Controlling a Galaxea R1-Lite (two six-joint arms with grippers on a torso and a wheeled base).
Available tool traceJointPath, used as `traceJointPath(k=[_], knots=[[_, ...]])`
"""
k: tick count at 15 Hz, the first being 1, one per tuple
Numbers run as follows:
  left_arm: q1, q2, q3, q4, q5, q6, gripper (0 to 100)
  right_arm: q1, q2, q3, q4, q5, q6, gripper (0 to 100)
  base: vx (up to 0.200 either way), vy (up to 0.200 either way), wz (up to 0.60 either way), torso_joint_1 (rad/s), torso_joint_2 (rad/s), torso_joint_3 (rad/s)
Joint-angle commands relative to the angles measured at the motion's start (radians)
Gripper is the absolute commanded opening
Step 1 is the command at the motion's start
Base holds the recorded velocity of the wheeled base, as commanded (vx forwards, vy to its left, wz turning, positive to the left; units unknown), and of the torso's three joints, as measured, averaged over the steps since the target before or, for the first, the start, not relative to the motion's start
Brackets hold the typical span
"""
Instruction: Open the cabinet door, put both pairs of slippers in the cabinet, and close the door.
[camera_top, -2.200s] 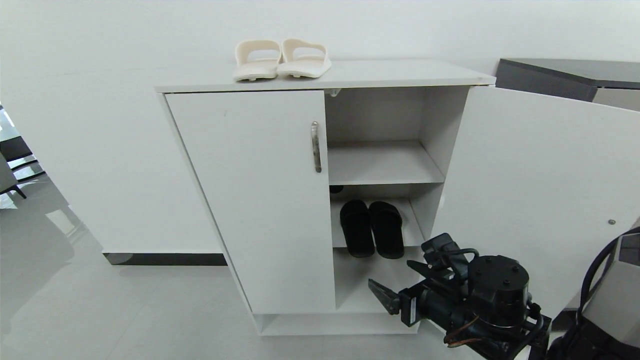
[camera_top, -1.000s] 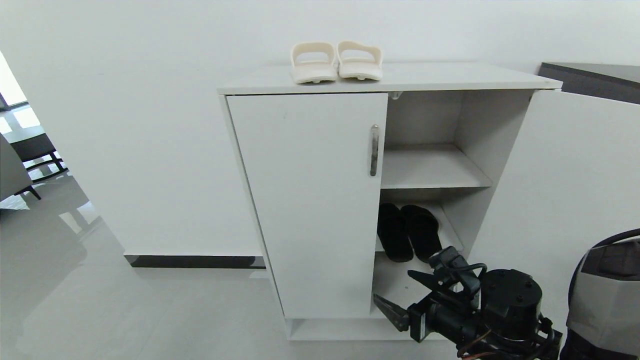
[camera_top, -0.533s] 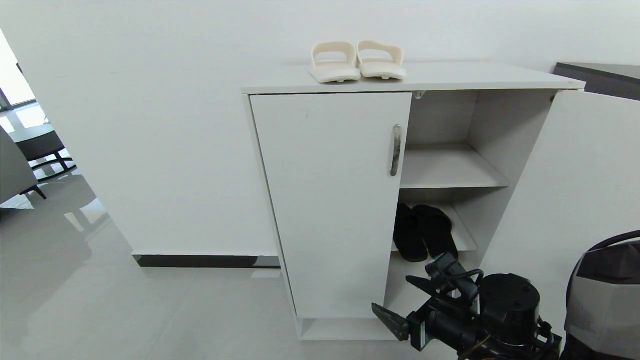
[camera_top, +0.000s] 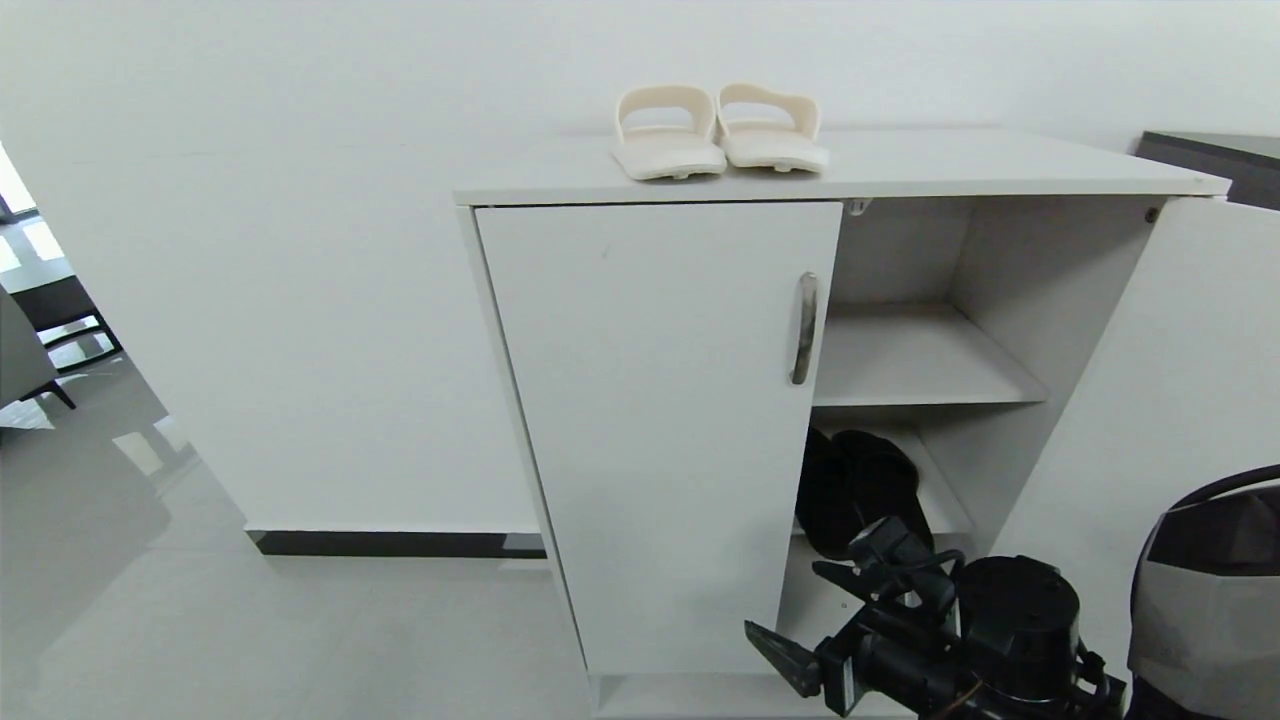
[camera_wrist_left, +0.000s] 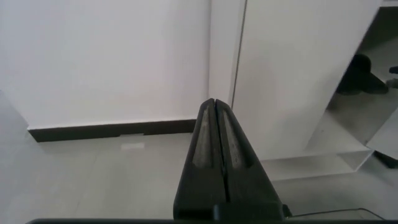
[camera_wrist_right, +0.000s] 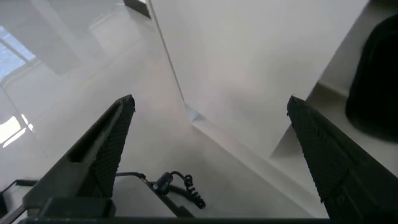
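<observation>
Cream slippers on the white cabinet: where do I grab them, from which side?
Probably the arched straps: they stand clear of the soles, and the cream slippers sit side by side near the front edge of the white cabinet top. Come from the front, above.

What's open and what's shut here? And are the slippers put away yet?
left door, shut
right door, swung wide open
black slippers, side by side inside the cabinet
cream slippers, side by side on top of the cabinet, not yet inside
left gripper, shut, holding nothing
right gripper, open, holding nothing
</observation>
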Motion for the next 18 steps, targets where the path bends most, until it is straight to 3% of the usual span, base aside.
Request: traceJointPath(k=[1, 8, 17, 18], knots=[[-0.001, 0.002, 0.0, 0.0, 0.0, 0.0, 0, 0.0, 0.003, 0.001, -0.001, 0.001, 0.0, 100, 0.2, 0.0, 0.0, 0.002, 0.0, -0.002], [0.0, 0.002, 0.0, 0.0, 0.0, 0.0, 0, 0.0, 0.003, 0.002, -0.001, 0.001, 0.0, 100, 0.029, 0.0, 0.0, 0.007, -0.02, -0.018], [0.0, 0.002, 0.0, 0.0, 0.0, 0.0, 0, 0.01, 0.003, 0.02, -0.001, 0.008, -0.003, 100, 0.0, 0.0, 0.0, 0.157, -0.43, -0.269], [0.0, 0.002, 0.0, 0.0, 0.0, 0.0, 0, 0.011, -0.009, 0.062, -0.001, 0.079, -0.005, 100, 0.0, 0.0, 0.0, 0.183, -0.47, -0.281]])
